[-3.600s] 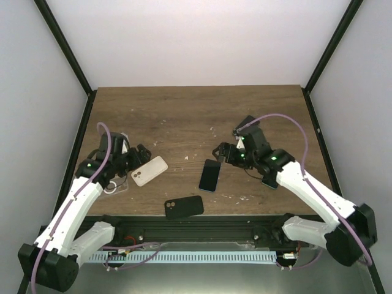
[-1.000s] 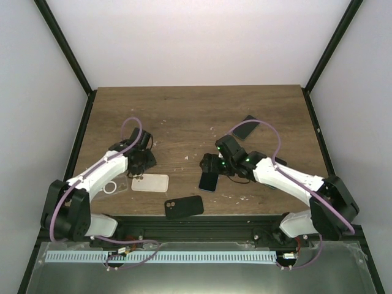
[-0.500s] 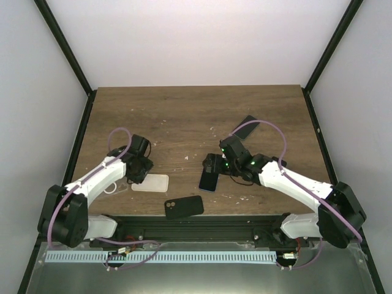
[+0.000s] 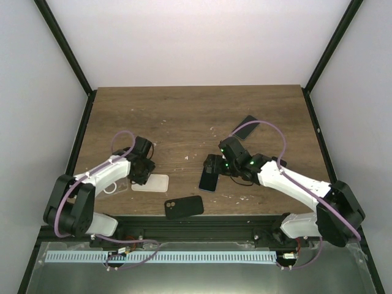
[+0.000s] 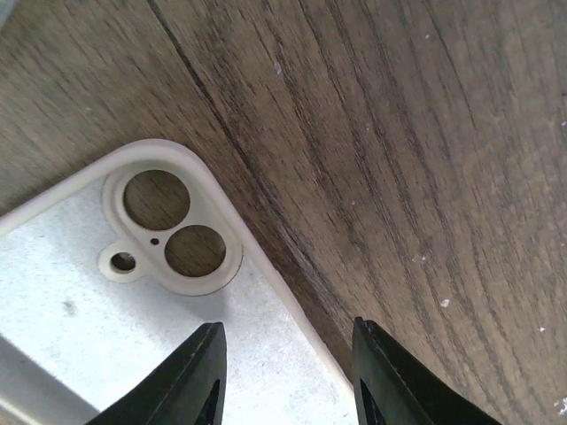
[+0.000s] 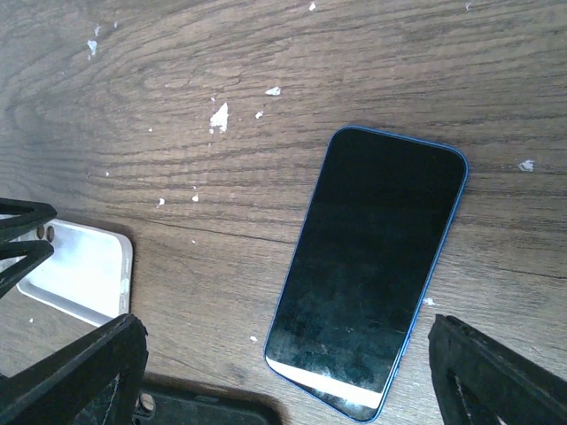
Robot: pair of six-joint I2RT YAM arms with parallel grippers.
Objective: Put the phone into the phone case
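The phone (image 6: 368,266) lies screen up on the wood, black glass with a blue rim, also seen from above (image 4: 209,177). My right gripper (image 6: 283,381) hovers over its near end, open wide, one finger on either side and touching nothing. The phone case (image 5: 106,301) is white and lies hollow side up with its camera cutout showing; from above the case (image 4: 153,183) sits left of the phone. My left gripper (image 5: 288,381) is low over the case's camera end, open, one finger above the case floor and the other above the wood, the rim between them.
A black case (image 4: 184,206) lies near the front edge between the arms. A dark phone (image 4: 247,127) rests at the back right. A clear case with a ring (image 4: 110,187) sits under the left arm. White crumbs dot the wood.
My left gripper has come nearer and lower onto the white case's left end. The right gripper has come lower over the phone. Case and phone have stayed put in the last second.
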